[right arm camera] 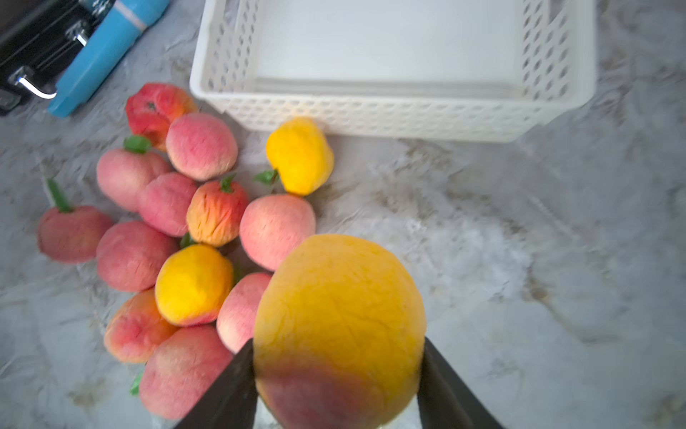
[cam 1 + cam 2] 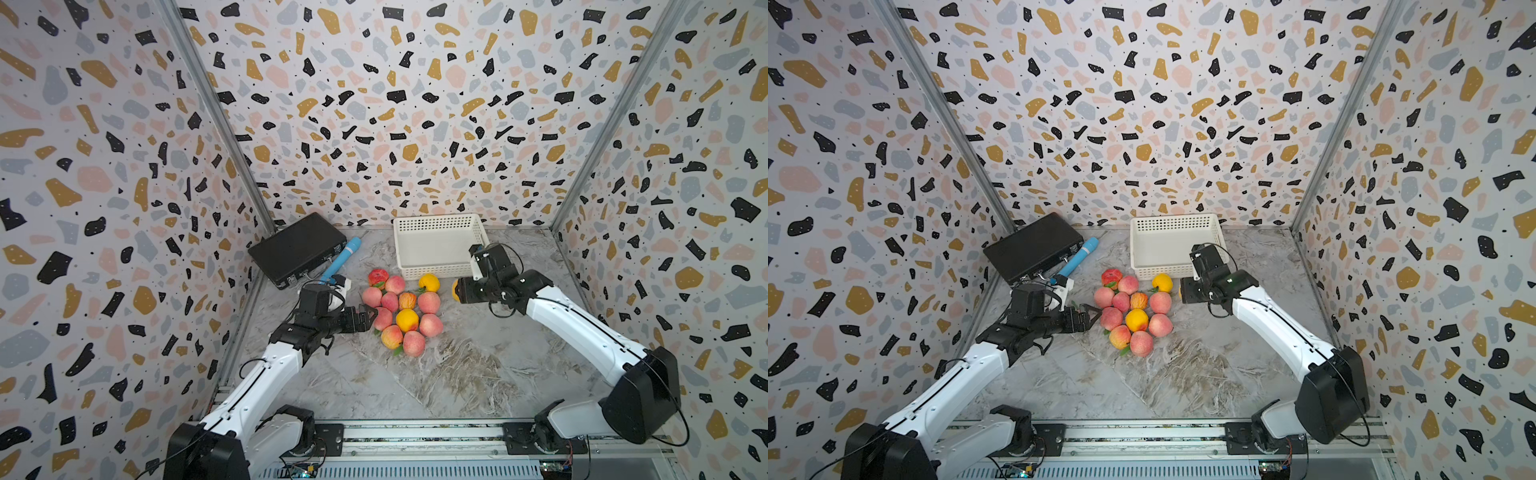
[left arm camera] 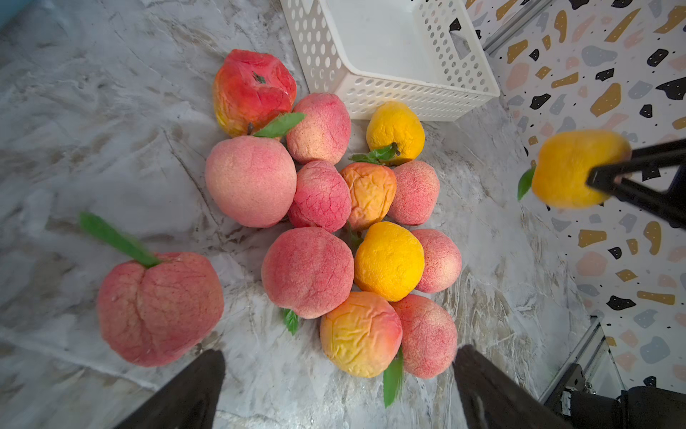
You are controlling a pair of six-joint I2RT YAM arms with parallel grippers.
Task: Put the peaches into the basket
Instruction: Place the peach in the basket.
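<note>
On the desk (image 2: 457, 374), the white basket (image 2: 438, 226) stands at the far edge. The peaches (image 2: 407, 320) lie in a heap just before it. The left gripper (image 2: 368, 318) is spread wide beside the heap and holds nothing. The right gripper (image 1: 338, 347) is closed around one yellow peach (image 3: 571, 169), near the basket's front right corner.

— How was your light?
— Bright and even, falling from above. The peaches (image 2: 390, 301) threw only short, soft shadows on your marble table (image 2: 478, 374).
— And sharpness?
— Both top views were crisp for you, though the wide lens stretched the patterned walls (image 2: 851, 208) toward the frame edges. Your right wrist view was smeared: the basket (image 1: 389, 115) lattice and the yellow peach (image 1: 339, 327) looked soft. Your left wrist view was sharp mid-frame and blurred at its edges.
</note>
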